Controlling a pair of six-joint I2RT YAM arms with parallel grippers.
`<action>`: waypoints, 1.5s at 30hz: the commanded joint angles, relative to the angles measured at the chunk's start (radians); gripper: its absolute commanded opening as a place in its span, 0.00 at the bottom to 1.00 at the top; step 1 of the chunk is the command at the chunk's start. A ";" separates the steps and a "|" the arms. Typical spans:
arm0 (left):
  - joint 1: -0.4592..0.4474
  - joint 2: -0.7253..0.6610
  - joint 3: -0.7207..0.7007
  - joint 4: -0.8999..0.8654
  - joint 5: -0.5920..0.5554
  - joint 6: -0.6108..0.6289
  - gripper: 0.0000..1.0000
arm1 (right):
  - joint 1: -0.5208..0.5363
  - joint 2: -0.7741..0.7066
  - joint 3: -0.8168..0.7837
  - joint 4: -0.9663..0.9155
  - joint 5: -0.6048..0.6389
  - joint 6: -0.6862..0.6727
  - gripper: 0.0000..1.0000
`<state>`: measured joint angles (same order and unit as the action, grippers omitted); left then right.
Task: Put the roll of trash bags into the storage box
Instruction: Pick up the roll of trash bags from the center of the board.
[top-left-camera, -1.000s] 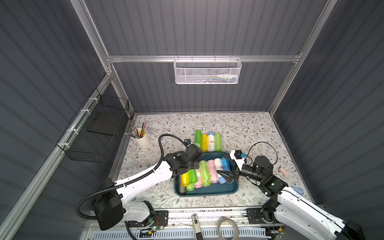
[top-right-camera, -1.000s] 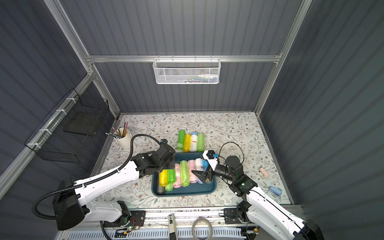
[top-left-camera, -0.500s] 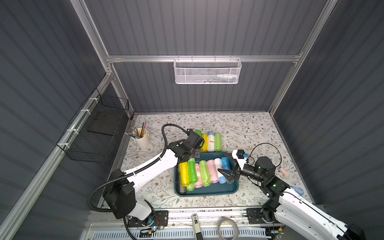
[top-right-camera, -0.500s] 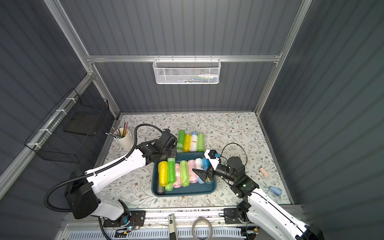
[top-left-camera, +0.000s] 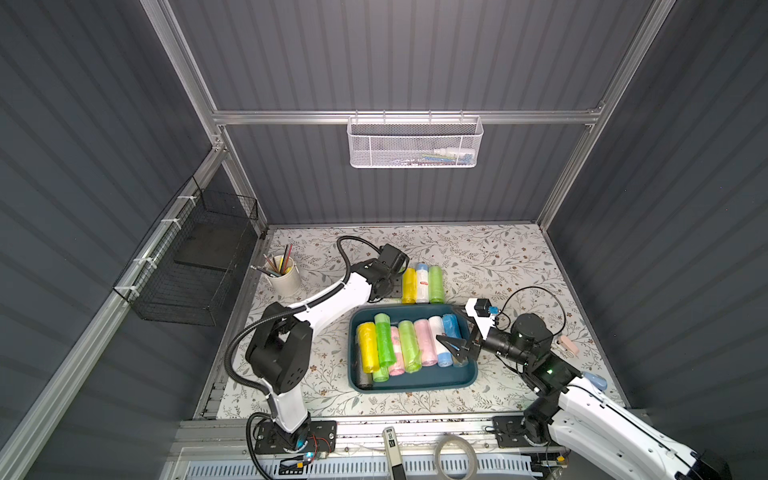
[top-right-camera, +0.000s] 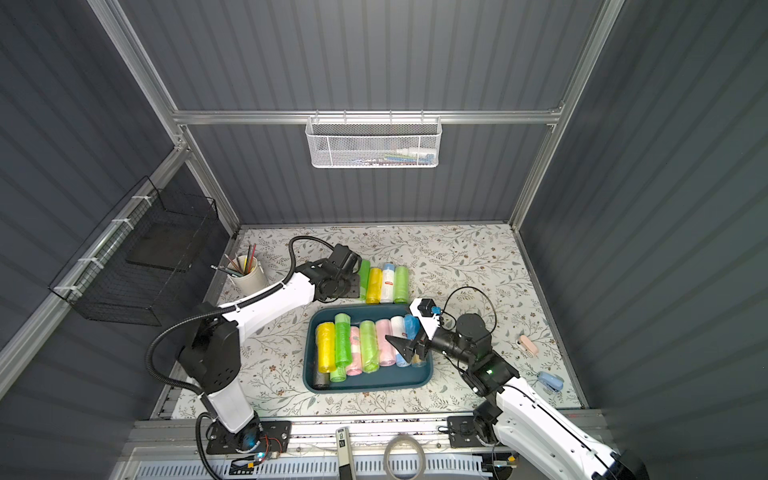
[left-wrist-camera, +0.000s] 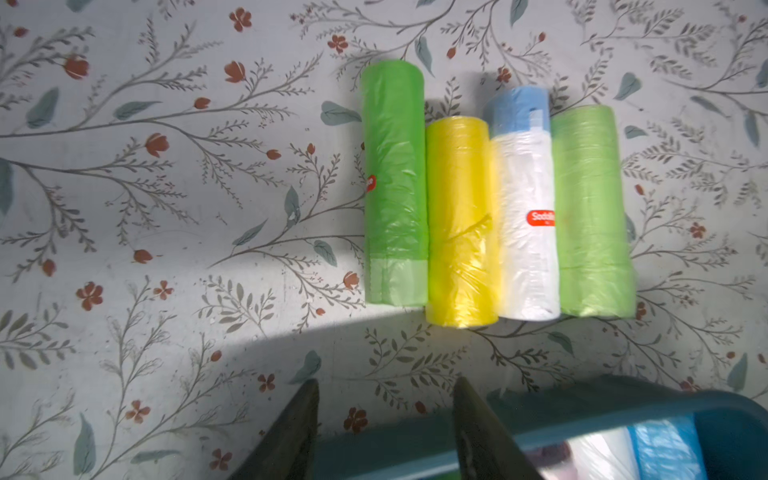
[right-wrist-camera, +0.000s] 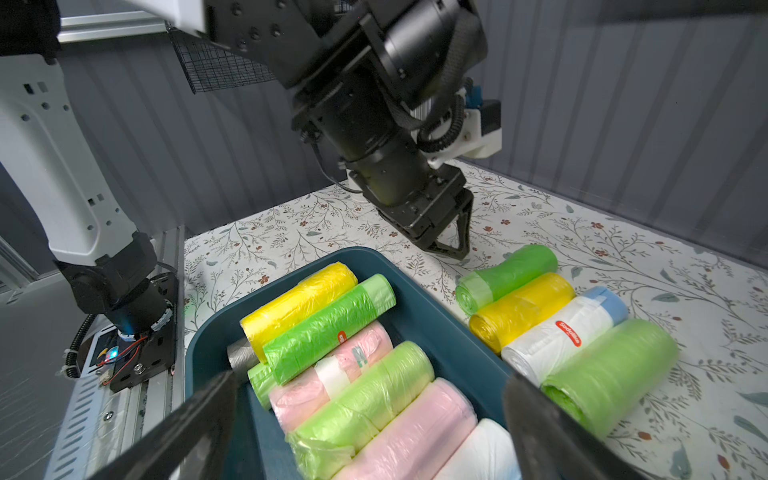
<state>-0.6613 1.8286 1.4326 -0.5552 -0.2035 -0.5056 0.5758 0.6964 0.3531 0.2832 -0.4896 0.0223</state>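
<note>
The storage box (top-left-camera: 411, 384) (top-right-camera: 365, 380) is a dark teal tray in the middle of the floral table and holds several rolls of trash bags side by side. A bright green roll (top-left-camera: 384, 340) (right-wrist-camera: 328, 328) lies on top of the others near its left end. Behind the tray, several more rolls lie in a row: green (top-right-camera: 364, 274) (left-wrist-camera: 395, 183), yellow (top-left-camera: 409, 284), white and blue (top-left-camera: 422, 282), pale green (top-left-camera: 435, 284). My left gripper (left-wrist-camera: 384, 384) (right-wrist-camera: 453, 245) hangs open and empty just left of that row. My right gripper (top-left-camera: 451, 345) (right-wrist-camera: 370, 378) is open over the tray's right part.
A white cup of pencils (top-left-camera: 284, 274) stands at the back left. A black wire basket (top-left-camera: 195, 266) hangs on the left wall and a white mesh basket (top-left-camera: 415, 143) on the back rail. Small pink (top-left-camera: 568, 345) and blue (top-left-camera: 596, 380) items lie at the right edge.
My left gripper has pulled back from over the tray's left part to the row of rolls behind it, and its jaws have widened. The right arm has barely moved.
</note>
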 joint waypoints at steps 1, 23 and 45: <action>0.021 0.075 0.088 -0.019 0.058 0.059 0.57 | 0.004 -0.012 -0.014 0.014 0.003 0.008 0.99; 0.090 0.370 0.310 -0.031 0.125 0.093 0.62 | 0.004 0.008 -0.011 0.019 -0.010 0.007 0.99; 0.164 0.261 0.248 -0.050 0.107 0.099 0.43 | 0.004 0.012 -0.009 0.017 -0.012 0.007 0.99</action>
<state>-0.5152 2.1803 1.6939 -0.5835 -0.0822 -0.4248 0.5758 0.7078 0.3477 0.2832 -0.4908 0.0223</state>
